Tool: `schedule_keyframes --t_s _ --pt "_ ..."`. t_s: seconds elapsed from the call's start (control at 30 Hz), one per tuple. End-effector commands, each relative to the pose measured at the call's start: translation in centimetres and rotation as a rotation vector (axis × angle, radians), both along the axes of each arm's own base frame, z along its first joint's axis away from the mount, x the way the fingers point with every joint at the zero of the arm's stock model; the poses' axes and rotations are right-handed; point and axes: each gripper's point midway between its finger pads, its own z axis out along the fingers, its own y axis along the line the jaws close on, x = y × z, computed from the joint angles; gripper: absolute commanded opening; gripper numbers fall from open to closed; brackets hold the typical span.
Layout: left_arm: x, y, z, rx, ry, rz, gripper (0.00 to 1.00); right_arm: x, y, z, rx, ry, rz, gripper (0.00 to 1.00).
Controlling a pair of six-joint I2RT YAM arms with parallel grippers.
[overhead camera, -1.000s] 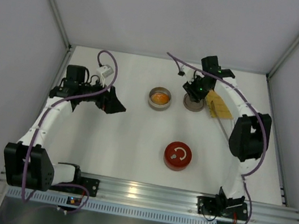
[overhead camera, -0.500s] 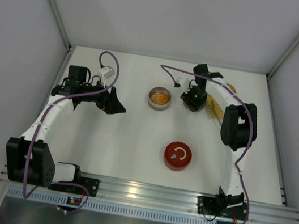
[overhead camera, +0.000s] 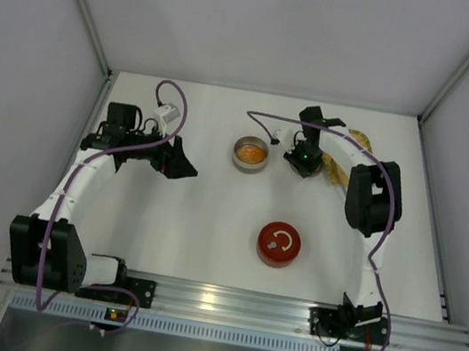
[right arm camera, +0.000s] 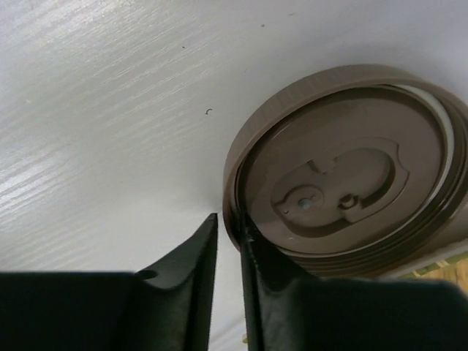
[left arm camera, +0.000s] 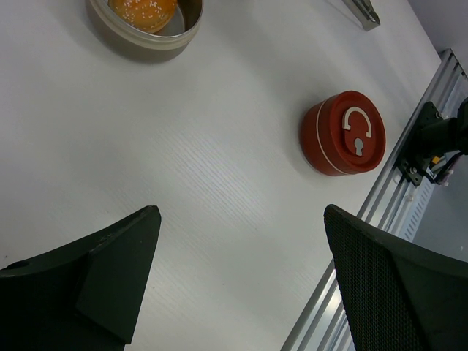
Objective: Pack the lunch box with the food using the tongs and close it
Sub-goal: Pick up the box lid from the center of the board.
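An open round tin (overhead camera: 250, 154) holds the round orange food (overhead camera: 252, 153), also seen in the left wrist view as the orange food (left arm camera: 143, 10) in its tin (left arm camera: 146, 40). To its right, my right gripper (overhead camera: 303, 158) points down onto a brown round lid (right arm camera: 344, 183). Its jaws (right arm camera: 228, 218) are nearly together, pinching the lid's near rim. The silvery tip of the tongs (left arm camera: 363, 12) shows at the top of the left wrist view. My left gripper (overhead camera: 184, 167) (left arm camera: 241, 212) hangs wide open over bare table, holding nothing.
A red round tin with a white handle mark (overhead camera: 279, 244) (left arm camera: 344, 131) stands in front of the centre. A yellow woven tray (overhead camera: 345, 162) lies right of the brown lid, partly under the right arm. The aluminium rail (overhead camera: 222, 301) runs along the near edge.
The right gripper's jaws have narrowed from partly open onto the brown lid's rim, and its wrist has moved down. The left arm has not moved.
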Motion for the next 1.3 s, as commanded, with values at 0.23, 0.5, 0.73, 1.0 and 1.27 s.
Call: schedule_keyframes --t_s 0.23,0.5,0.73,1.0,1.27 --pt "0.5 -0.6 2.6 -0.075 -0.025 0.001 0.98 -4.2 3.9 4.6 0.120 0.018 0.111 0.00" --pt "-0.1 -1.4 5.1 -0.168 -0.053 -0.007 0.98 -6.5 5.9 17.9 0.289 -0.156 0.213 0.00" --pt "-2.7 -2.7 6.2 -0.295 -0.136 -0.106 0.98 -13.7 8.0 25.1 0.557 -0.166 0.431 0.00" --pt "-4.2 -4.0 9.7 -0.370 -0.377 -0.215 0.97 -20.8 11.0 30.7 0.869 -0.045 0.506 0.00" --pt "-4.8 -4.4 9.6 -0.237 -0.608 -0.413 0.93 -24.3 13.3 31.5 1.101 0.297 0.437 0.00"
